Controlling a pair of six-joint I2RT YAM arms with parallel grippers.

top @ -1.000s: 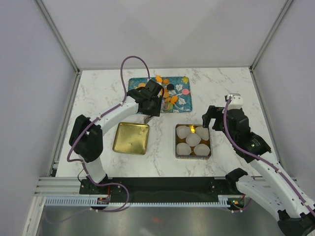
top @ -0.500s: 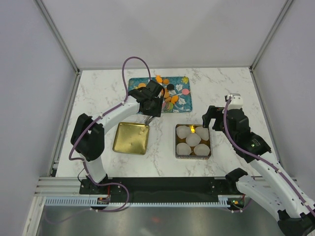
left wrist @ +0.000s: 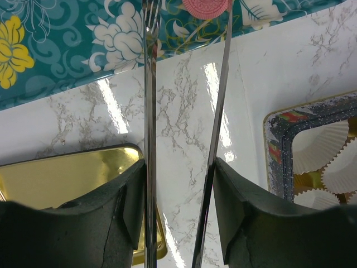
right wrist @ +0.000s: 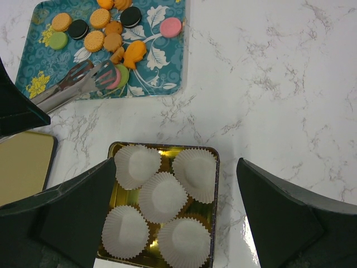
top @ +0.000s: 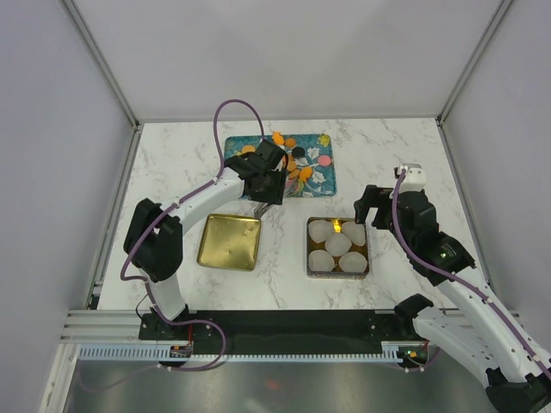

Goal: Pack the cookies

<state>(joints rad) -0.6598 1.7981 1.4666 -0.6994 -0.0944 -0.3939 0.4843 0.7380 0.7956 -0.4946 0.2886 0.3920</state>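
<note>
The cookies (right wrist: 103, 40) lie scattered on a teal flowered tray (right wrist: 162, 67), mostly orange, with black, green and pink ones; they also show in the top view as cookies (top: 297, 165). My left gripper (left wrist: 178, 164) is half open, holding metal tongs (left wrist: 149, 111), whose arms reach out over the tray's near edge. The tong tips stand on either side of a pink cookie (left wrist: 206, 5) on the tray. In the right wrist view the tongs (right wrist: 78, 84) meet that pink cookie (right wrist: 115, 79). My right gripper (right wrist: 175, 162) hangs open and empty above a square tin (right wrist: 216, 184).
The tin (top: 310, 258) holds several white paper cups (right wrist: 162, 196). A gold lid (top: 230, 242) lies left of it, below the tray (top: 323, 182). White marble tabletop lies between them, with walls on three sides.
The left gripper with the tongs has shifted very slightly toward the tray. The right arm has not moved.
</note>
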